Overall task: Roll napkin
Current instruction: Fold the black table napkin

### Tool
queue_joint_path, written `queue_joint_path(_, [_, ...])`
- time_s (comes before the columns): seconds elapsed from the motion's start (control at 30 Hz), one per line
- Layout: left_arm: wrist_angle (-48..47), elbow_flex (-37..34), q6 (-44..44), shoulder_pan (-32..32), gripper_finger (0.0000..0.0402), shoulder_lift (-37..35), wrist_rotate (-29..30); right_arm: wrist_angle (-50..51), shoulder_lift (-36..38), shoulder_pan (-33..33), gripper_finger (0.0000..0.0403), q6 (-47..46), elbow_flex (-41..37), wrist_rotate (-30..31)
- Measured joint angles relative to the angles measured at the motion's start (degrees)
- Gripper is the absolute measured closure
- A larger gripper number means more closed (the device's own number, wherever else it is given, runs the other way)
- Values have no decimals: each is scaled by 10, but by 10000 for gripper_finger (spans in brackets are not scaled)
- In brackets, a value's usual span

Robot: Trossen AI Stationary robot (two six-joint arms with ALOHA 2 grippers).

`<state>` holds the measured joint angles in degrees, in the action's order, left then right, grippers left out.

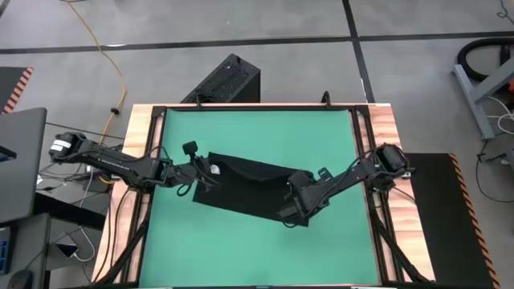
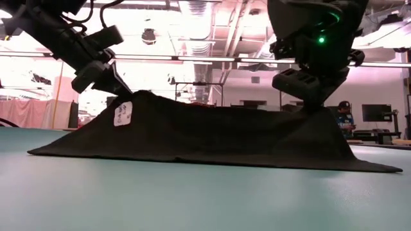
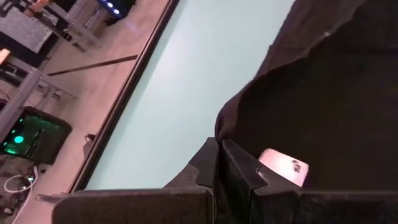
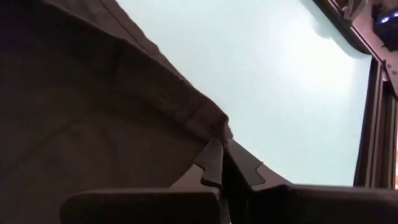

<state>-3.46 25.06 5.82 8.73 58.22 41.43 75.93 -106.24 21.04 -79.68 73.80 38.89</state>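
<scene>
The black napkin [image 1: 245, 186] lies near the middle of the green mat [image 1: 257, 132], stretched slantwise between the two pincers. In the low view it rises like a tent: lifted at both ends, sagging a little between them, its lower hem resting along the mat.

The left gripper [image 1: 195, 170] has its fingers [image 3: 214, 165] pressed tight together on a fold of the napkin's edge, right beside the small white tag [image 2: 122, 113]; in the left wrist view the cloth bunches at the fingertips and the tag sits just next to them. The right gripper [image 1: 294, 205] pinches the opposite end the same way, fingers [image 4: 219, 163] nearly together with the cloth's hem caught between them.

Past the left gripper's tips, bare mat runs out to the dark strip and the wooden table border [image 1: 138, 160]. Past the right gripper's tips there is likewise open mat up to the dark frame rail [image 4: 373, 124]. In the high view free green surface lies on all sides of the cloth, widest on the near side, away from the black vented box [image 1: 229, 80] that stands on the floor beyond the table.
</scene>
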Motion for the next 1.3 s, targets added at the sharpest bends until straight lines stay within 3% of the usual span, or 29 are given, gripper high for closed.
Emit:
queue_joint_path(0.23, [0, 0, -10, -27, 401, 0, -16, 0, 0, -13, 368, 0, 0, 0])
queue_joint_path(0.8, [-10, 0, -11, -62, 401, 0, -67, -5, 0, -24, 288, 6, 0, 0])
queue_joint_path(1.03, [-45, 0, -5, -62, 401, 0, -68, 1, 0, -29, 257, 7, 0, 0])
queue_joint_path(1.2, [-50, 0, 6, -62, 401, 0, -24, -1, 1, -37, 252, 20, 0, 0])
queue_joint_path(1.3, [-46, 0, 18, -62, 401, 0, -37, -12, 1, -40, 254, 24, 0, 13])
